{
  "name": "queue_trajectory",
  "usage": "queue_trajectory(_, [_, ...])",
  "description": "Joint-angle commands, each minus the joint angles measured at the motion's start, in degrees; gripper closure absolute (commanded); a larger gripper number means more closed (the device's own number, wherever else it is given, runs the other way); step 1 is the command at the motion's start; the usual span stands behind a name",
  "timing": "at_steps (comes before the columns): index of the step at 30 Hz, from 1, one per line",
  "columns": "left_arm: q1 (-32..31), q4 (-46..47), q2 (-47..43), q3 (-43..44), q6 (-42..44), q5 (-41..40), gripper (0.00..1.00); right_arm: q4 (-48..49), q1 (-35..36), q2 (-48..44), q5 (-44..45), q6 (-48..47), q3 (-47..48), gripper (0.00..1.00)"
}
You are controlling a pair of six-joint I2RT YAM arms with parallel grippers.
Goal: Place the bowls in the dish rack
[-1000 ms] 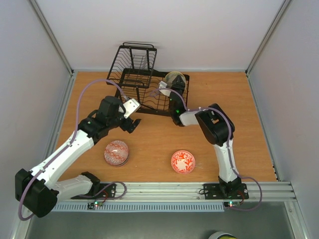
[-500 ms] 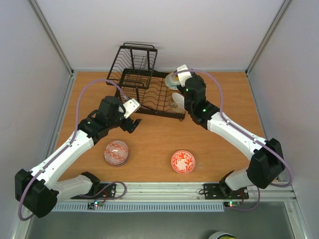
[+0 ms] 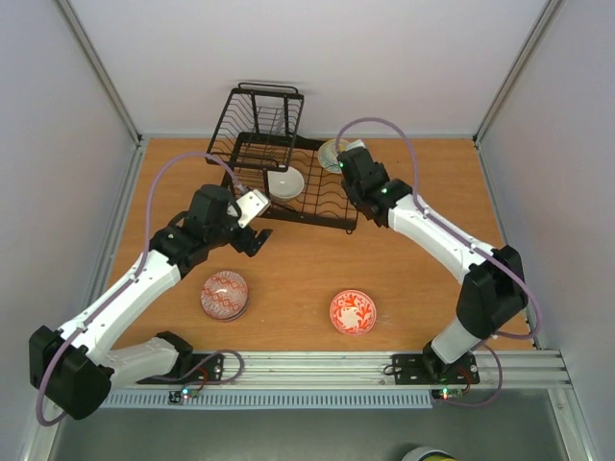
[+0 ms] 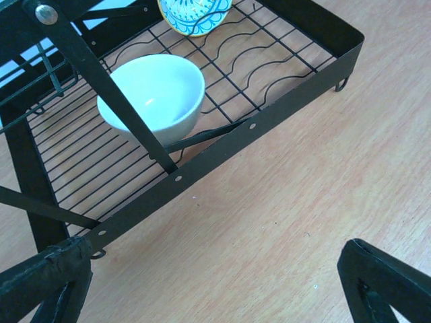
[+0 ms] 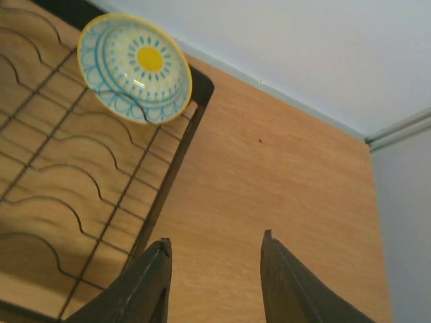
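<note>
The black wire dish rack [image 3: 252,154] stands at the back of the table. The white bowl [image 3: 285,182] lies in its base, also in the left wrist view [image 4: 155,94]. The cream bowl with teal rim [image 3: 332,154] leans in the rack's back right corner [image 5: 135,67]. The pink-red patterned bowl [image 3: 224,294] and the red-and-white bowl [image 3: 353,311] sit on the table in front. My left gripper [image 3: 258,237] is open and empty just before the rack's front rail [image 4: 256,124]. My right gripper [image 3: 348,165] is open and empty above the rack's right edge [image 5: 172,168].
The rack's raised upper basket [image 3: 264,110] rises at the back left against the white wall. Grey side walls close in the wooden table [image 3: 432,240] on the left and right. A metal rail [image 3: 327,363] with both arm bases runs along the near edge.
The right arm brought the white bowl over the rack and let it go; the bowl now lies in the rack's base. The right gripper has drawn back to the right edge. The left arm has not moved.
</note>
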Motion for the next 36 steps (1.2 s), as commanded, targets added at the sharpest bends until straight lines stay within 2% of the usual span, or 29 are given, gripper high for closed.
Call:
queue_trajectory(1, [0.2,2.2,0.4,0.0,-0.5,1.1,0.01,-14.1,-3.3,5.4,-10.4,13.3,11.2,0.62])
queue_trajectory(4, [0.3,1.9,-0.3,0.1,-0.3,0.3,0.01,-19.2,-7.2,13.0,-24.6,18.5,20.6,0.63])
queue_trajectory(7, [0.4,1.7,-0.4,0.1,-0.2,-0.2,0.01,-23.9,-7.6,21.2,-34.0,20.7,31.0,0.62])
queue_trajectory(11, [0.3,1.8,-0.2,0.0,0.0,-0.4,0.01,-30.5,-7.6,32.4,-45.4,24.2,45.9,0.62])
queue_trajectory(16, [0.4,2.0,0.2,-0.1,0.1,-0.3,0.01,-33.0,-7.7,42.0,-56.0,28.5,60.0,0.62])
queue_trajectory(21, [0.4,2.0,0.3,-0.2,0.1,-0.4,0.01,-36.4,-7.7,50.0,-60.5,30.4,71.3,0.62])
queue_trajectory(24, [0.4,2.1,0.3,-0.2,0.1,-0.5,0.01,-37.1,-7.7,53.6,-61.9,31.1,74.8,0.63])
queue_trajectory(36, [0.5,2.1,0.8,-0.3,0.2,-0.6,0.01,-34.5,-7.6,58.8,-63.2,30.8,75.9,0.64])
